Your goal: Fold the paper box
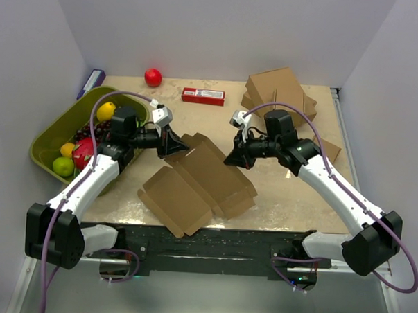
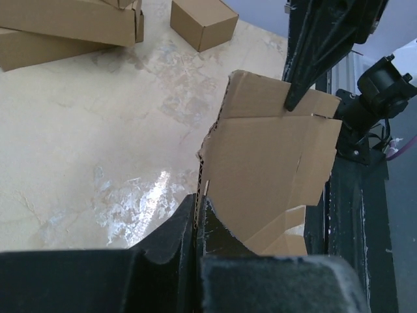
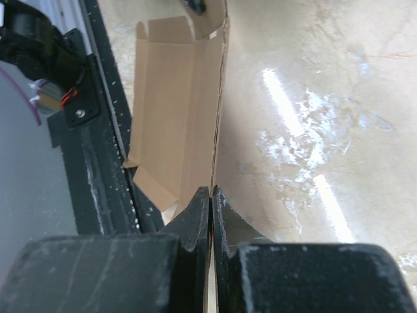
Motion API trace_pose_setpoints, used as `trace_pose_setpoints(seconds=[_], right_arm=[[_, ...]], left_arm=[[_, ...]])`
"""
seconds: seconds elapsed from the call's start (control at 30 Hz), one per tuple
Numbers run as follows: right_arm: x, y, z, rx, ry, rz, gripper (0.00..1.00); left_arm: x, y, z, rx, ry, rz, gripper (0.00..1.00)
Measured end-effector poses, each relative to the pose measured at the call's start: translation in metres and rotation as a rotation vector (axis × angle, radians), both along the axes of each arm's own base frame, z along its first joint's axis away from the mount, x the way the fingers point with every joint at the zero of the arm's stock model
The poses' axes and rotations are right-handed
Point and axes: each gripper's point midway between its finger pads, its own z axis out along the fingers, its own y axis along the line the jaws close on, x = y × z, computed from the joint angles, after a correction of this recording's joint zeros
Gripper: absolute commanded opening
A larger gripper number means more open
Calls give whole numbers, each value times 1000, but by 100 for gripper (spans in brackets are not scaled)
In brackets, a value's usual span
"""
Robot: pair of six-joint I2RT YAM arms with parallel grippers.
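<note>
The left gripper (image 1: pixel 175 144) and right gripper (image 1: pixel 231 159) each pinch the paper box (image 1: pixel 201 178); green bin (image 1: pixel 54 129) holds fruit (image 1: pixel 106 111).

The beige marbled table (image 1: pixel 290 195) carries the opened-out paper box (image 1: pixel 194 187) at its middle and a green bin (image 1: pixel 61 119) at its left edge. Along the far side lie a red ball (image 1: pixel 153 77), a red carton (image 1: pixel 202 96) and a box pile (image 1: pixel 278 90), with a small box (image 2: pixel 203 23) near the pile.

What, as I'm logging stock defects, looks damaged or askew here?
On the paper box, the edge just above the left claw pinching it looks ragged, possibly torn; nothing else stands out.
</note>
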Motion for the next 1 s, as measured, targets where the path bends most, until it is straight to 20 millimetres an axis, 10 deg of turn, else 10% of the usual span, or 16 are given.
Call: trace_pose_setpoints(seconds=[0.27,0.7,0.87,1.0], right_arm=[[36,-9,16,-36,-64,-206,77],[80,-39,114,204,-82,-714,75],[85,4,128,411,41,-741,77],[85,58,89,383,152,-744,76]], left_arm=[[9,3,3,0,-18,46,0],[73,40,2,-58,105,592,0],[73,29,-8,-61,139,648,0],[69,20,-11,-51,141,650,0]])
